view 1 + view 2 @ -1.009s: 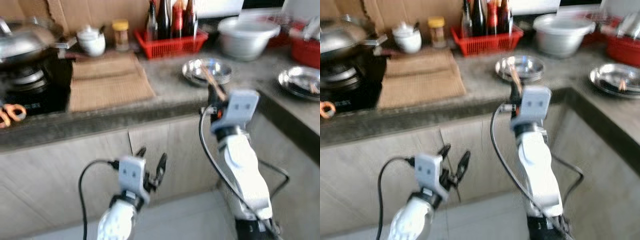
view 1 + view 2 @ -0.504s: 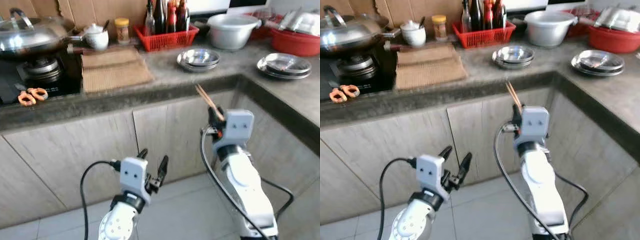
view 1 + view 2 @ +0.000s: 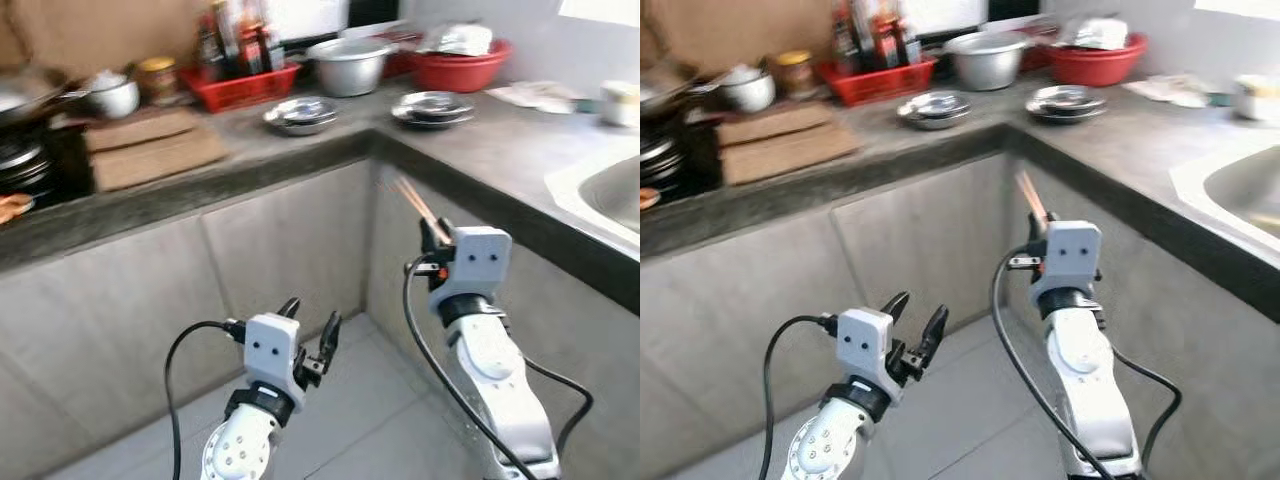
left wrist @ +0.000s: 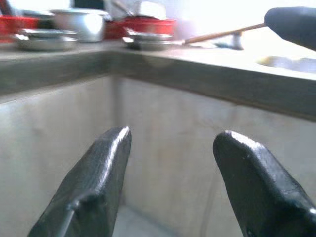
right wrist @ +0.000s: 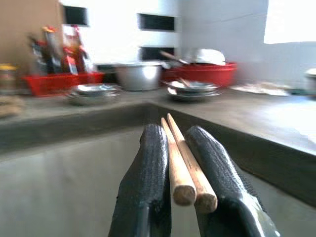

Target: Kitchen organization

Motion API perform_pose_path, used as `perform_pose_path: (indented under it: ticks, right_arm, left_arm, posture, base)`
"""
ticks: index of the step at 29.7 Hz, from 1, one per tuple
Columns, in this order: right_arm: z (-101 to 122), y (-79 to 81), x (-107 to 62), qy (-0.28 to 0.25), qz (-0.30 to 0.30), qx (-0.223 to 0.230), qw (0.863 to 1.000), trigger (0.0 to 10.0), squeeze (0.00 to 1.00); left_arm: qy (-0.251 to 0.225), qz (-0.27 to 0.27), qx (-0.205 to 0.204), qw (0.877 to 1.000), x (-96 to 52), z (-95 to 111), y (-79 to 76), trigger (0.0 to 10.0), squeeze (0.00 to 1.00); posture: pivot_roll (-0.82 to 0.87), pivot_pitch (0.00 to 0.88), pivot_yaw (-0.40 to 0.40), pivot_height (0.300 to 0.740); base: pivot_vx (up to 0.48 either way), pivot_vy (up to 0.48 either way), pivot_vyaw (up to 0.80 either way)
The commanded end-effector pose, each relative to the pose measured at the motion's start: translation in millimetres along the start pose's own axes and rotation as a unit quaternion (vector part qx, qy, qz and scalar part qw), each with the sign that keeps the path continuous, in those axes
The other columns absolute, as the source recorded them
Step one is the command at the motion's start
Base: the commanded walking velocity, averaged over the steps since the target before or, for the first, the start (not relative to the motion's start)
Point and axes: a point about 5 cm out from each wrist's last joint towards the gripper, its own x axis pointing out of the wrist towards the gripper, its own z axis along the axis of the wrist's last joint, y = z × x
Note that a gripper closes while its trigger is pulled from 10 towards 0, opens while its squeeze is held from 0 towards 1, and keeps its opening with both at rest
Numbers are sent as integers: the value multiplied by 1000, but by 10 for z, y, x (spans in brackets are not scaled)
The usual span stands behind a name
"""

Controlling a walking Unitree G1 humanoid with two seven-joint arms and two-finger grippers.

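head views: corner counter (image 3: 470,150) ahead; sink (image 3: 610,190) on the right run; red rack (image 3: 245,85) with bottles, steel pot (image 3: 348,65), red basin (image 3: 455,68), two stacks of steel plates (image 3: 300,113) and (image 3: 432,106), jar and white pot near the stove end; frame is soft, so small items are hard to read

right gripper (image 3: 432,232): raised in front of the cabinet below the counter corner; chopsticks (image 3: 412,203) stick up and away from it, tips just under the counter edge

left gripper (image 3: 307,330): low, over the floor, fingers apart, nothing in them (idle)

left wrist view: fingers (image 4: 96,182) spread wide on empty air; cabinet face and counter beyond; the chopsticks (image 4: 217,34) cross the top of the frame from the right gripper's housing

right wrist view: right gripper (image 5: 183,197) clamped on the chopsticks (image 5: 185,163); both sticks side by side between the pads, butt ends toward the camera, tips pointing at the counter with plates and basin

progress: chopsticks are picked up and in transit; not yet put anywhere; I'd call it an early-to-mid stage (one item in hand, the rest of the counter looks unsorted)

left to do: reach the counter and set the chopsticks down; target not evident from these frames, could be sink side or the dish area; then presumably the remaining dishes
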Motion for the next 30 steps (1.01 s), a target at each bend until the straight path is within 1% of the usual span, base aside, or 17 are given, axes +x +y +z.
perform_pose_path:
  ticks: [1,8,11,14,23,30]
  right_arm:
    - [61,47,19,-10,9,4,1000,10000,0]
    - [72,47,19,-12,9,4,1000,10000,0]
    - [83,47,15,-14,7,4,1000,10000,0]
    - [84,45,14,-14,6,4,1000,10000,0]
    - [109,37,37,-21,6,-1,1000,10000,0]
    - [188,63,65,-36,11,2,999,10000,0]
  left_arm:
    - [5,7,4,1000,-9,-7,34,10000,0]
    - [6,7,4,1000,-11,-12,32,10000,0]
    - [4,-2,10,1000,-9,-7,20,10000,0]
    - [4,-3,8,1000,-11,-8,16,10000,0]
    - [5,-3,7,1000,-10,-15,5,10000,0]
    - [-2,-4,9,1000,6,14,13,10000,0]
  posture:
    - [58,73,-23,740]
    - [59,71,-19,740]
    - [65,69,-18,740]
    - [65,69,-21,740]
    - [58,61,-22,740]
    - [50,68,-23,740]
  base:
    - [0,0,-800]
    - [0,0,-800]
    - [0,0,0]
    - [255,0,0]
    - [280,0,-800]
    - [281,0,-800]
